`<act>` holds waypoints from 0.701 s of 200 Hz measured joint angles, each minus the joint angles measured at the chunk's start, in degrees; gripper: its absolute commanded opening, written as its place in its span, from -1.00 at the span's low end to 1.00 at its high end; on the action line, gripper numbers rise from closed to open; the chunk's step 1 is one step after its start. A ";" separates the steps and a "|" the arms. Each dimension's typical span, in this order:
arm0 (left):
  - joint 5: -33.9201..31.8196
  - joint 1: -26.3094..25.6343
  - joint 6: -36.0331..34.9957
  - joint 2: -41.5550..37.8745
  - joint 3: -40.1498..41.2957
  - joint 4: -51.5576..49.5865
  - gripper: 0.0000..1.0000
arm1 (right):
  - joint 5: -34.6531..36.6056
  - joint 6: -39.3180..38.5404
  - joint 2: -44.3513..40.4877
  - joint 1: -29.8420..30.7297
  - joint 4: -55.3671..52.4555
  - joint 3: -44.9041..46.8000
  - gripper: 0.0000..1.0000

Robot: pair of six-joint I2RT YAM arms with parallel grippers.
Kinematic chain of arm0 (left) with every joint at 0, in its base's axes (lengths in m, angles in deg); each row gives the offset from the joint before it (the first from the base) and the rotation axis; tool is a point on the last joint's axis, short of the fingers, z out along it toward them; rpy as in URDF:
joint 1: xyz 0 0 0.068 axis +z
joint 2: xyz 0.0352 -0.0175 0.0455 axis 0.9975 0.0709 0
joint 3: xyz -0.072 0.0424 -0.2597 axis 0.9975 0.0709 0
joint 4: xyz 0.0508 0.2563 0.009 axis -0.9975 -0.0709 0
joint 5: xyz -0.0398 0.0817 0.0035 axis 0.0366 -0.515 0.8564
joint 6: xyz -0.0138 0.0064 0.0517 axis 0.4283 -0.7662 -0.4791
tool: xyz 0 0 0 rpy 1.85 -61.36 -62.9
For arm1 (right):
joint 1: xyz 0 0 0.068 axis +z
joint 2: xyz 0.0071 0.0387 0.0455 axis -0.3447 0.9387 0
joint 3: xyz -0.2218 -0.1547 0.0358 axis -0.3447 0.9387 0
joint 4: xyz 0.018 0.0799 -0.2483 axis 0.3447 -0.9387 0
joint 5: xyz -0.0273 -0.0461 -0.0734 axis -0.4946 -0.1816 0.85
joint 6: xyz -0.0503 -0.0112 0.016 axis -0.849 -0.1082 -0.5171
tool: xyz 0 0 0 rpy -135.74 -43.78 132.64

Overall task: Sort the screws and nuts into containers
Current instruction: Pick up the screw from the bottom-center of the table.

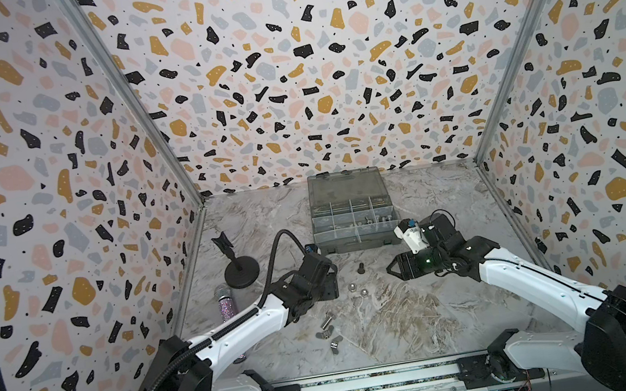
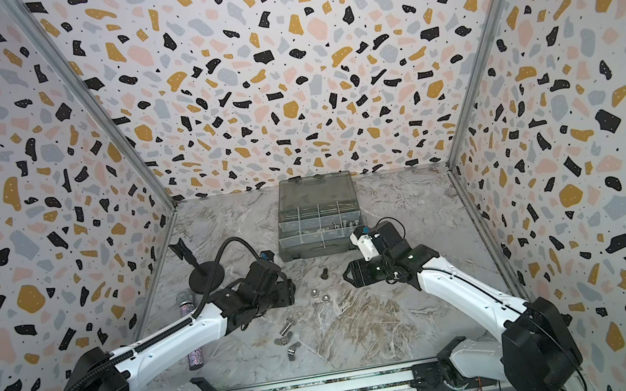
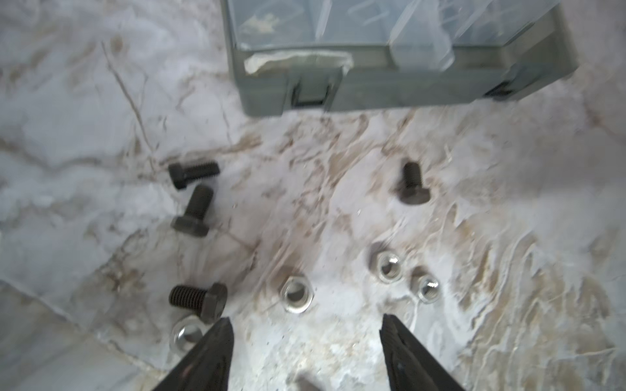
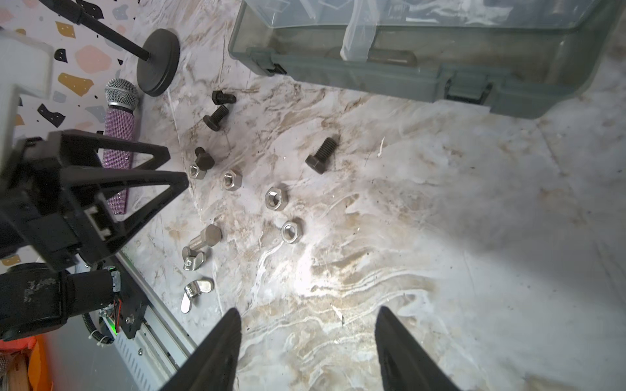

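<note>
Grey organizer box (image 1: 356,244), torn label (image 3: 298,61) unreadable; black screw (image 1: 360,268) laid at six o'clock; left end effector (image 3: 306,318), right end effector (image 4: 308,308) spread.

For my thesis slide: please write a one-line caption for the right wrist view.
Open right gripper over marble table; black bolts, hex nuts, wing nuts loose near the grey organizer box.

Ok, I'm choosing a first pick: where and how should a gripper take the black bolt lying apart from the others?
Grip the lone black bolt across its threaded shank, from straight above, jaws either side. It lies on its side with bare table around it, and the shank is slimmer than the hex head, so it probably seats better.
</note>
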 measured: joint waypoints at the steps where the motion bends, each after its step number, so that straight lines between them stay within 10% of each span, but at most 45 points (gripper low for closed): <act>1: -0.02 -0.04 0.04 -0.07 0.20 0.02 0.38 | 0.09 0.04 -0.15 0.15 -0.07 0.07 0.29; 140: -3.37 -7.69 6.01 -2.97 10.86 4.39 0.06 | 3.78 3.19 -6.88 3.78 -3.91 4.24 0.29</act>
